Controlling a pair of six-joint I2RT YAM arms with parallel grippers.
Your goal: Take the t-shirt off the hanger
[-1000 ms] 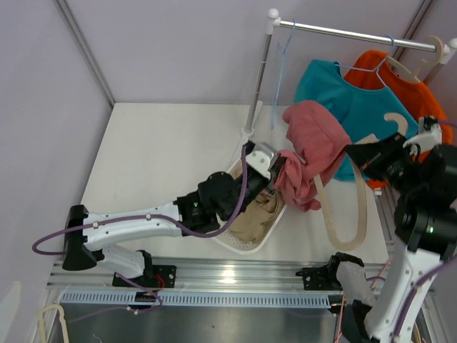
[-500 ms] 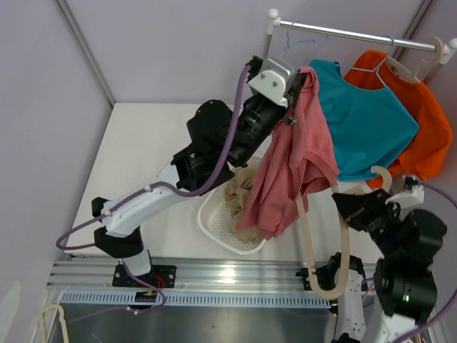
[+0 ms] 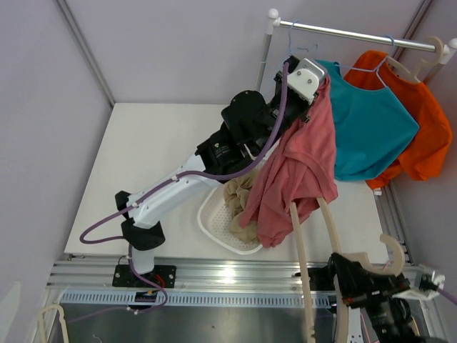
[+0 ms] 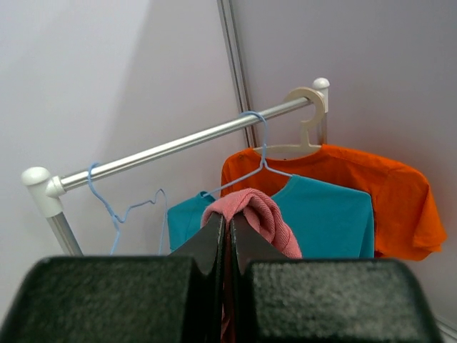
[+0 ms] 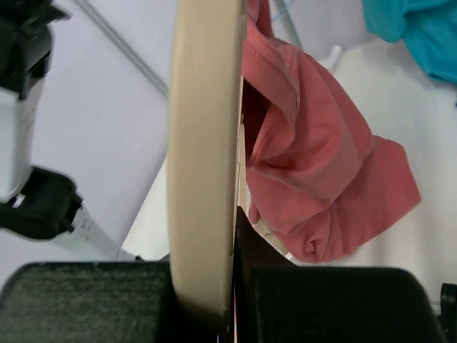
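The pink t-shirt (image 3: pixel 303 161) hangs from my left gripper (image 3: pixel 314 89), which is raised near the rack and shut on a bunch of its fabric (image 4: pixel 250 207); the left gripper's jaws (image 4: pixel 228 223) are pressed together on it. My right gripper (image 3: pixel 357 280) is high above the near edge, shut on the cream hanger (image 3: pixel 298 250). The hanger's two arms run up to the shirt's lower edge, where their ends are hidden. In the right wrist view the hanger (image 5: pixel 207 128) fills the jaws of the right gripper (image 5: pixel 235 236), with the shirt (image 5: pixel 314 164) beyond it.
A white basket (image 3: pixel 212 223) holding beige cloth (image 3: pixel 239 193) stands under the shirt. On the rack rod (image 3: pixel 350 31) hang a teal shirt (image 3: pixel 371 121), an orange shirt (image 3: pixel 425 121) on a cream hanger, and a spare blue wire hanger.
My left gripper has lifted the pink shirt up out of the basket area and right toward the rack. My right gripper has pulled the hanger down toward the near edge.
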